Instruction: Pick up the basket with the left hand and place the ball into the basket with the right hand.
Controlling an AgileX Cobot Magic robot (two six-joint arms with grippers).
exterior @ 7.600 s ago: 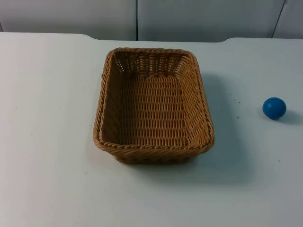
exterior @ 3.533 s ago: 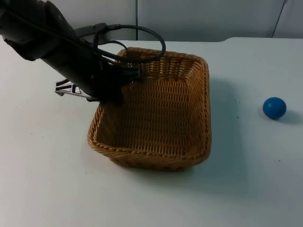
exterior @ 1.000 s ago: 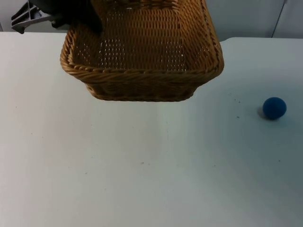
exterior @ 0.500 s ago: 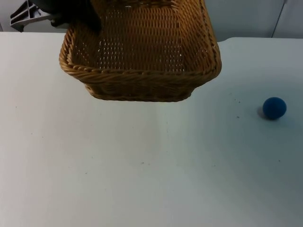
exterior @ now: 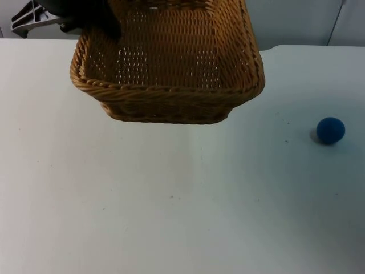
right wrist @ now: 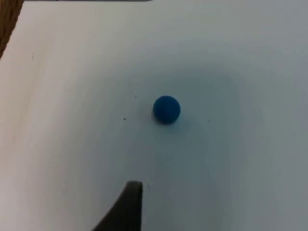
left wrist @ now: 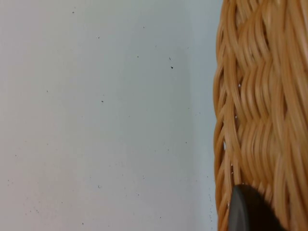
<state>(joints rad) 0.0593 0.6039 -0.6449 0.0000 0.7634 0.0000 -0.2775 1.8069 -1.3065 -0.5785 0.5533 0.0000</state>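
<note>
The first half of the task looks done; the basket [exterior: 168,68] hangs in the air over the far side of the desk [exterior: 171,200], clear of the surface, carried at its far left corner by the left gripper [exterior: 94,20]; in the left wrist view the woven rim [left wrist: 260,110] runs right against a black fingertip [left wrist: 248,211], so I judge that gripper to be clamped on the wicker, though the grip itself is partly hidden behind the rim in the top view. The second half has not begun — the ball [exterior: 330,130] sits on the desk well to the right of the basket and nothing touches it. The right gripper [right wrist: 126,209] hovers above the ball, which lies apart from it in the right wrist view [right wrist: 166,109]; whether that gripper is spread or closed I cannot tell, and it holds nothing that can be seen.

What is left, then: bring the right gripper down on the ball, lift it, carry it across and let it go inside the basket.

The basket is a rectangular tray of tan wicker with a thick braided rim and sloping sides — tilted a little, its near wall facing the camera, its inside bare; the ball is small, round and plain blue, with a matt surface and a faint shadow under it.
</note>
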